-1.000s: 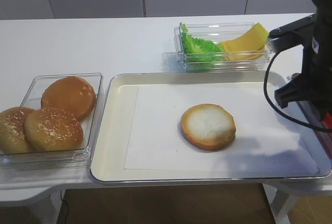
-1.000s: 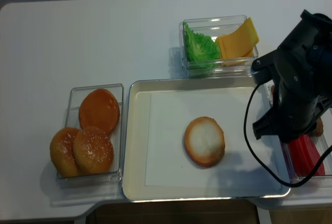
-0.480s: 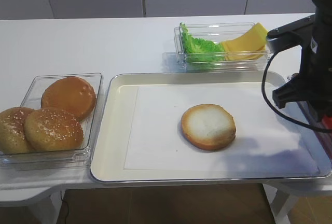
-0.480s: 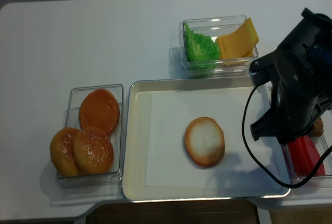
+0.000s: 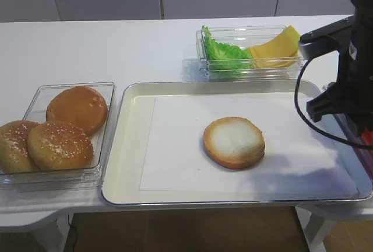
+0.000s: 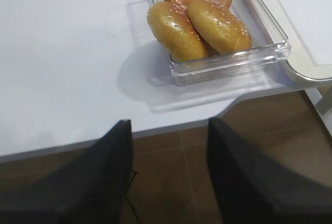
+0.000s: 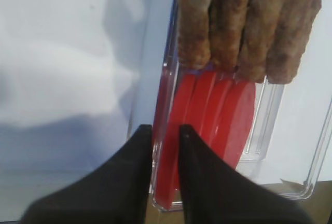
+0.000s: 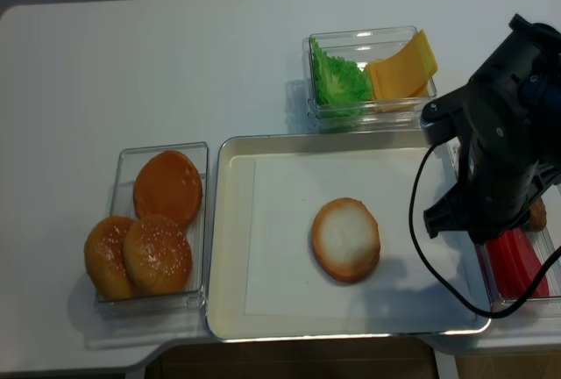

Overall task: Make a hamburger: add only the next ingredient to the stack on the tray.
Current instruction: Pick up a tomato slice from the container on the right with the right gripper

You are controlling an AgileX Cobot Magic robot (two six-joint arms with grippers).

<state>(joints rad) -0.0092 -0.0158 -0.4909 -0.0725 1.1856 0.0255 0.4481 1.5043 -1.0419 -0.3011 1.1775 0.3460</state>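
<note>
On the white table (image 5: pixel 116 48), the bun half (image 5: pixel 234 142) lies mid-tray (image 5: pixel 128 147). Far right, in a clear tub (image 7: pixel 270 130), the right gripper (image 7: pixel 165 133) pinches the leftmost upright tomato slice (image 7: pixel 174 130) between nearly closed fingers.

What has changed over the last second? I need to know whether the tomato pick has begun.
Very little. The right arm stayed in place while its fingers closed further. Its tool has the fingers set close around the edge of the leftmost tomato slice, not lifted out of its tub. The bun half, the other tubs and the left tool have not moved.
</note>
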